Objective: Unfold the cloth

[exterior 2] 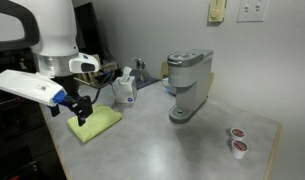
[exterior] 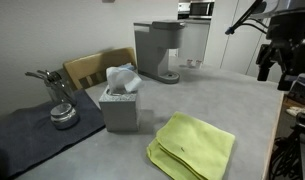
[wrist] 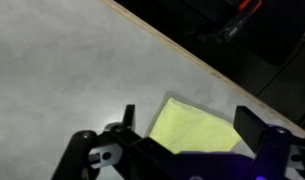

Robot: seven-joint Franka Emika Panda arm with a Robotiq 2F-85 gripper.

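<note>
A folded yellow-green cloth [exterior: 192,147] lies flat on the grey table near its front edge. It also shows in an exterior view [exterior 2: 96,124] and in the wrist view [wrist: 195,128]. My gripper [exterior: 276,62] hangs in the air above the table edge, apart from the cloth; in an exterior view [exterior 2: 80,106] it sits just above the cloth's near end. In the wrist view the gripper [wrist: 187,135] has its fingers spread wide with the cloth showing between them, far below. The gripper is open and empty.
A grey tissue box [exterior: 120,104] stands beside the cloth. A coffee machine [exterior: 157,50] is at the back. A metal item [exterior: 60,110] rests on a dark mat. Two coffee pods [exterior 2: 236,140] sit far along the table. A wooden chair [exterior: 95,66] stands behind.
</note>
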